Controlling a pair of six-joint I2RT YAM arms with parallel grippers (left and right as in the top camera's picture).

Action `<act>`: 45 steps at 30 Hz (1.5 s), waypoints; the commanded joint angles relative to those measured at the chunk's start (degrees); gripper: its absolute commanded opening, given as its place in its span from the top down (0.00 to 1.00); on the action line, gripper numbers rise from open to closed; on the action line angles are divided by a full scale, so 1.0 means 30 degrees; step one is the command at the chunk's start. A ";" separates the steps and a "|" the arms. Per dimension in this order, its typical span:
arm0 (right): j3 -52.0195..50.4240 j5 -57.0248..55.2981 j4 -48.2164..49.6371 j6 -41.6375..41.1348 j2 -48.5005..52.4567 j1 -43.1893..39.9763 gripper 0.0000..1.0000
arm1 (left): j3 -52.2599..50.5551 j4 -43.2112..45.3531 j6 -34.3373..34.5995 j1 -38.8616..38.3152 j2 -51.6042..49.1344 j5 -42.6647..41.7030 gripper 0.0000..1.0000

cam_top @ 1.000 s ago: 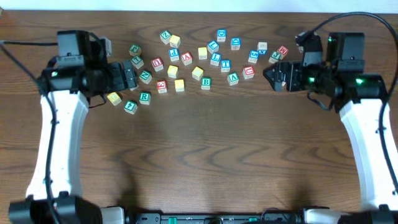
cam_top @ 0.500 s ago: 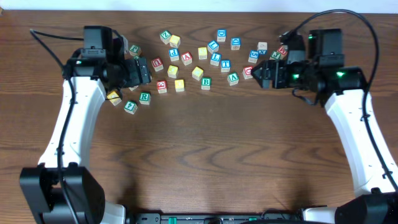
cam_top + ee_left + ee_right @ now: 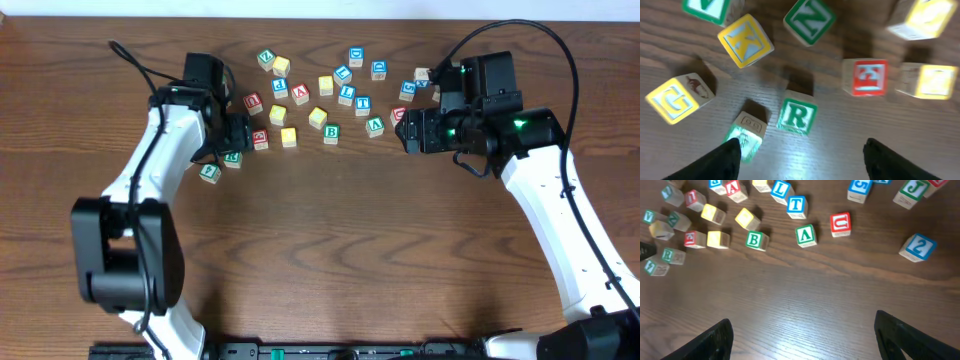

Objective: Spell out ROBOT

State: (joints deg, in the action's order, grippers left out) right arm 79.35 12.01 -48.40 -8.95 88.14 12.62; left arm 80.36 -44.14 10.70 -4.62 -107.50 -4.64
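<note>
Brown wooden table (image 3: 320,260), dark lines of grain, a bit shiny under the light. Lots of small wooden cubes (image 3: 326,85) scattered ahead of both jaws, each with a bright letter in green, red, blue or yellow. Flat faces, square corners, pale bare wood on the sides.

Left jaws wide apart, holding nothing. Green R block (image 3: 797,116) a little ahead of the two dark tips, about midway across the gap. Flat on the table, turned a tiny bit crooked. Green-faced block (image 3: 746,137) just beside it, very close to the left tip. Yellow G block (image 3: 677,100) and yellow K block (image 3: 745,40) farther out on the left tip's side. Red block (image 3: 869,76) ahead on the right tip's side.

Right jaws wide apart too, empty, up over bare table. Green B block (image 3: 754,240) and blue T block (image 3: 797,205) ahead of them, well apart from the tips. No O spotted for sure.

Looks like time to grab the R first. Best to move ahead a little and bring the tips level with the R. Turn the wrist a bit to match the crooked sides. Go straight down, one tip on each flat side, and keep the left tip off the green-faced block. Squeeze gently but firmly. Smooth painted wood, so probably quick to slip if pinched on a corner. Lift straight up, then carry it to the open table behind the jaws.
</note>
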 commanded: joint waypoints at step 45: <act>0.0401 -0.0780 -0.1035 -0.0284 0.0109 0.0073 0.11 | -0.0408 0.1421 -0.1829 0.0051 -0.2674 0.0211 0.63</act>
State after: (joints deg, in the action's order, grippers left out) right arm 79.40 10.68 -51.29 -8.99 88.14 12.62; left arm 80.29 -40.45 4.54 -4.60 -114.56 -4.14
